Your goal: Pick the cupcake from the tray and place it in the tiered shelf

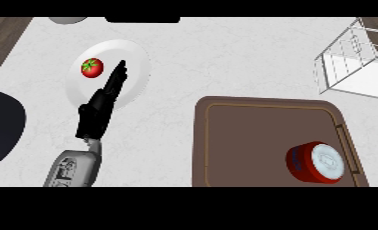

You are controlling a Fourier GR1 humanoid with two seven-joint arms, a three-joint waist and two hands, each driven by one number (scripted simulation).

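Note:
The cupcake (316,162), red-wrapped with white icing, lies tipped on its side at the lower right of the brown tray (251,139). The wire tiered shelf (347,64) stands at the right edge, beyond the tray. My left hand (100,106) is over the left part of the counter, fingers straight and pointing up across a white plate, holding nothing. My right hand does not show in the head view.
A white plate (133,59) at the upper left carries a red tomato (91,67) just left of my fingertips. A dark rounded object (9,124) sits at the left edge. A grey item (68,19) and a black one (142,19) line the far edge.

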